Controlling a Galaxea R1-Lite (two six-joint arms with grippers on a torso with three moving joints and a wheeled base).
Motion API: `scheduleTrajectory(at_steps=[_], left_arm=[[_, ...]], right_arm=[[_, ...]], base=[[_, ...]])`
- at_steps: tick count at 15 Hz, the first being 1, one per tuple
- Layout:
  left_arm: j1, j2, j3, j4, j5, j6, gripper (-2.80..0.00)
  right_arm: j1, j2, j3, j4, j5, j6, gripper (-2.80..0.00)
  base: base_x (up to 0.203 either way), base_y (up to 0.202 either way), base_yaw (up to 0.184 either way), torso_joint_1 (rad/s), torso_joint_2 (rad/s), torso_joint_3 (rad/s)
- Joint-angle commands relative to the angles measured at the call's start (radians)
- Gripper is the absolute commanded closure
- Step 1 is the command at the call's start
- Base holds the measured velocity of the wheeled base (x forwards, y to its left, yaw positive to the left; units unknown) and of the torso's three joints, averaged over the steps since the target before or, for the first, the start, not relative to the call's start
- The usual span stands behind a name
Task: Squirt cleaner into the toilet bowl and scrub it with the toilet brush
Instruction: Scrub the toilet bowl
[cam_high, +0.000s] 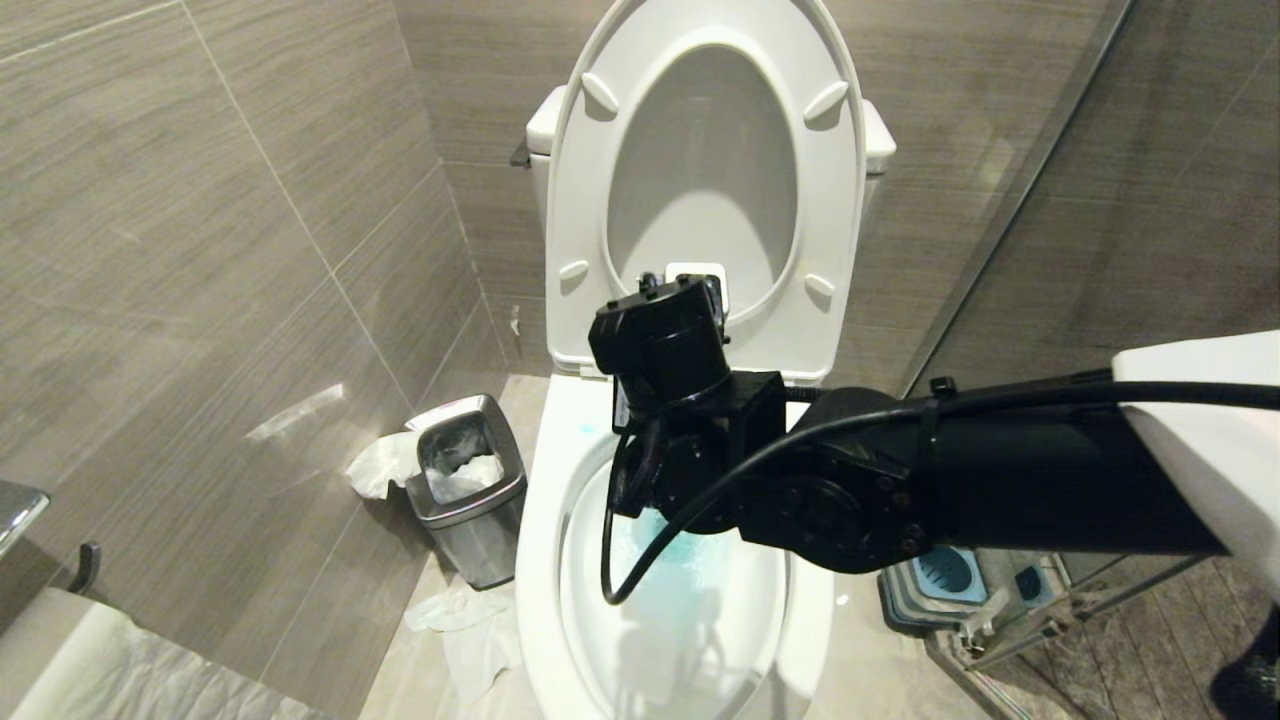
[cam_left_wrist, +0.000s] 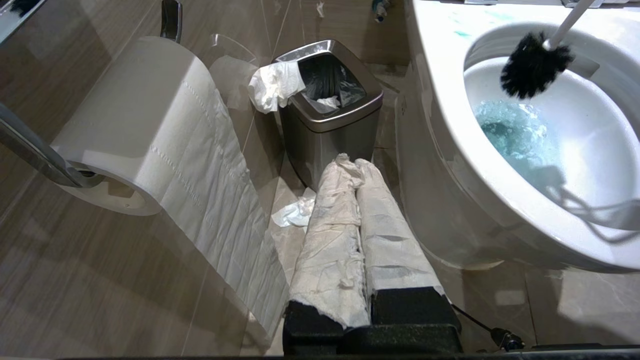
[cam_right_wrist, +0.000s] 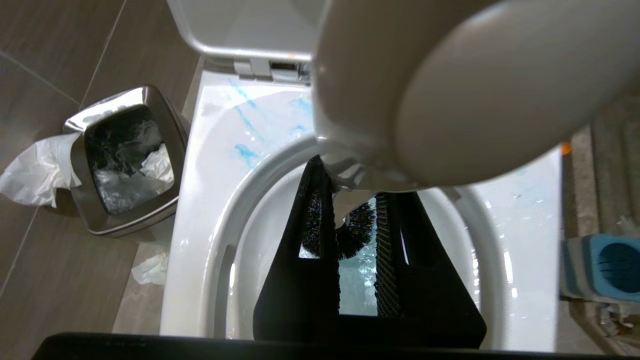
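**Brush head hangs over the blue water, handle slanting up to the right gripper**

The right gripper (cam_right_wrist: 357, 220) reaches over the toilet bowl (cam_high: 545, 500) from the robot's right, its fingers (cam_right_wrist: 312, 235) narrowed around the toilet brush (cam_left_wrist: 534, 65), judging by the pale handle end that looms close to the wrist camera. The brush's long axis slants down from the fingers into the basin; its black bristle head hangs just above the water, near the rear inner wall, apparently not touching it. The coming scrub probably needs the head lowered along that axis onto the ceramic.

The left gripper (cam_left_wrist: 357, 165), paper-wrapped fingers pressed together and empty, is parked low beside the bowl, farther from the brush.

The bowl holds water tinted by the cleaner (cam_left_wrist: 515, 132), with thin blue smears on the rim. The steel bin (cam_high: 470, 480) holds crumpled paper and a liner. The brush holder (cam_high: 945, 570) stands empty on the floor at the right.
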Motion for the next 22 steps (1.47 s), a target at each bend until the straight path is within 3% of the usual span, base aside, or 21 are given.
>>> scheduleTrajectory(at_steps=[1, 5, 11, 14, 18, 22], left_arm=[[0.000, 0.001, 0.002, 0.000, -0.001, 0.000, 0.00], [0.000, 0.001, 0.002, 0.000, -0.001, 0.000, 0.00], [0.000, 0.001, 0.002, 0.000, 0.000, 0.000, 0.00], [0.000, 0.001, 0.002, 0.000, 0.000, 0.000, 0.00], [0.000, 0.001, 0.002, 0.000, -0.001, 0.000, 0.00], [0.000, 0.001, 0.002, 0.000, -0.001, 0.000, 0.00]], right_arm=[[-0.001, 0.103, -0.011, -0.008, -0.002, 0.035, 0.00], [-0.028, 0.226, -0.041, -0.011, -0.002, 0.074, 0.00], [-0.101, 0.388, -0.200, -0.009, -0.027, 0.066, 0.00], [-0.107, 0.433, -0.217, -0.008, -0.038, 0.067, 0.00], [-0.104, 0.351, -0.202, -0.001, -0.035, 0.067, 0.00], [-0.088, 0.105, -0.121, 0.035, -0.035, 0.065, 0.00]], base=[[0.000, 0.000, 0.000, 0.000, 0.00, 0.000], [0.000, 0.000, 0.000, 0.000, 0.00, 0.000], [0.000, 0.000, 0.000, 0.000, 0.00, 0.000], [0.000, 0.000, 0.000, 0.000, 0.00, 0.000], [0.000, 0.000, 0.000, 0.000, 0.00, 0.000], [0.000, 0.000, 0.000, 0.000, 0.00, 0.000]])
